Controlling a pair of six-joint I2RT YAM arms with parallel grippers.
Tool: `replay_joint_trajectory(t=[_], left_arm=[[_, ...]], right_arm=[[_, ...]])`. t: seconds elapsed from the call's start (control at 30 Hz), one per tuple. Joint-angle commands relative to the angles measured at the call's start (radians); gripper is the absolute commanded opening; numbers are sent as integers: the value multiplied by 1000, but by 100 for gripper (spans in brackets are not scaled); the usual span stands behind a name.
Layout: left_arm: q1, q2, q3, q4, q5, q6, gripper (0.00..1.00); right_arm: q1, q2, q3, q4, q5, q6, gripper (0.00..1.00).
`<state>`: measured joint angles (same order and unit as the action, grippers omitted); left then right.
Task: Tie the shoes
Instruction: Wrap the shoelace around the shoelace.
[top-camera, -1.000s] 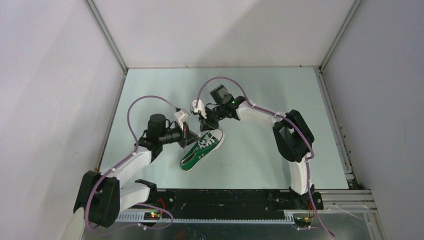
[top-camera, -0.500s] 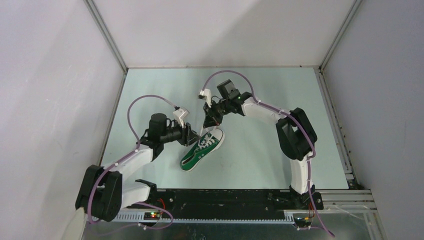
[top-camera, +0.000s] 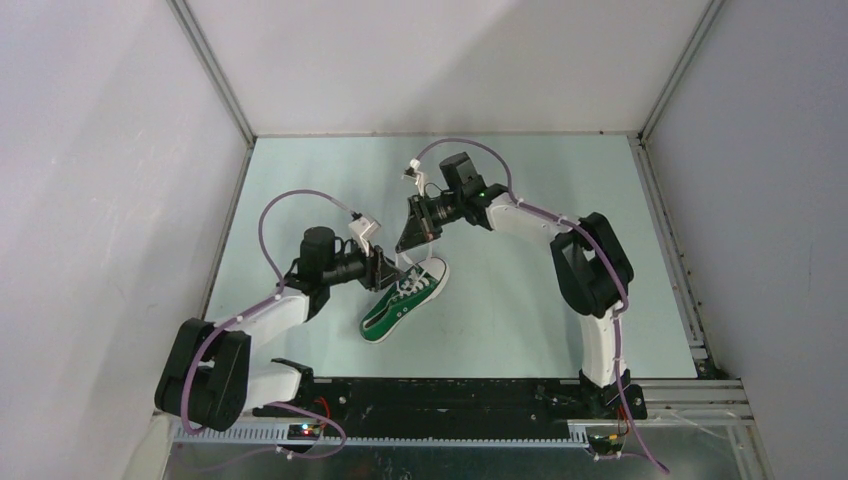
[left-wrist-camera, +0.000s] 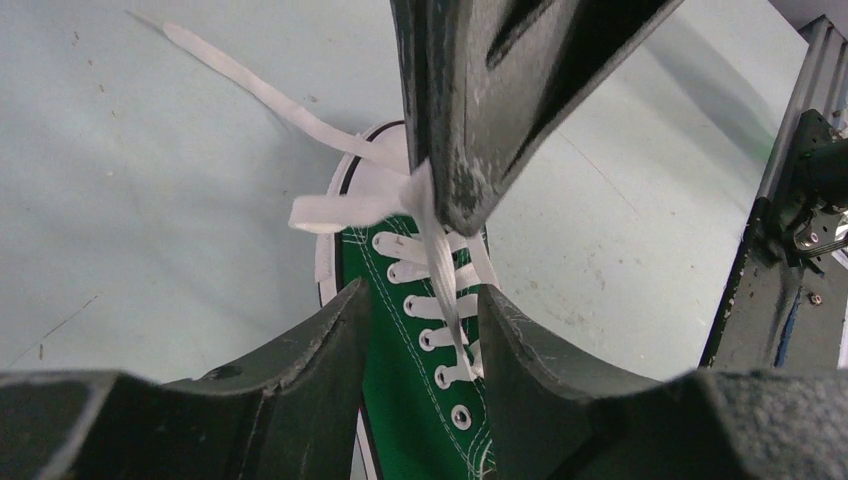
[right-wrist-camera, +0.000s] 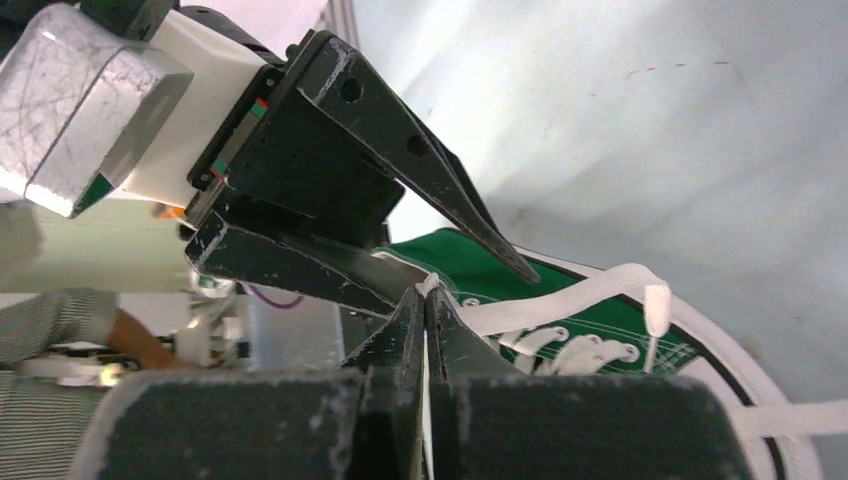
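The green shoe (top-camera: 403, 299) lies on the table between both arms, toe toward the back; its laced top fills the left wrist view (left-wrist-camera: 400, 400). My right gripper (right-wrist-camera: 424, 296) is shut on a white lace (right-wrist-camera: 560, 300) and holds it up above the toe (top-camera: 407, 243). That lace (left-wrist-camera: 440, 265) runs taut from the right fingertips down to the eyelets. It passes between my left gripper's (left-wrist-camera: 422, 296) fingers, which stand apart over the shoe without pinching it. A second lace end (left-wrist-camera: 250, 85) trails loose on the table beyond the toe.
The pale teal table (top-camera: 520, 300) is boxed in by white walls with metal corner rails (top-camera: 665, 200). A black rail (top-camera: 450, 395) carrying the arm bases runs along the near edge. Purple cables loop above both wrists.
My left gripper has opened and let go of the lace. My right gripper has shut on the lace and drawn back and up, pulling it taut.
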<state>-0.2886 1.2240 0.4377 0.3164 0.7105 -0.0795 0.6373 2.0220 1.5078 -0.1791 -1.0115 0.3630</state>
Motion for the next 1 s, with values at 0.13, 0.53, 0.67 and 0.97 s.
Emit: replay_joint_trajectory(t=[0.13, 0.53, 0.67, 0.97], left_arm=[[3, -8, -9, 47, 41, 56, 52], [-57, 54, -39, 234, 161, 148, 55], [-85, 87, -36, 315, 182, 127, 55], [-58, 96, -37, 372, 99, 87, 59]], right_arm=[[3, 30, 3, 118, -211, 192, 0], [6, 2, -73, 199, -306, 258, 0], [6, -4, -85, 169, -302, 247, 0], [-3, -24, -93, 106, -310, 208, 0]])
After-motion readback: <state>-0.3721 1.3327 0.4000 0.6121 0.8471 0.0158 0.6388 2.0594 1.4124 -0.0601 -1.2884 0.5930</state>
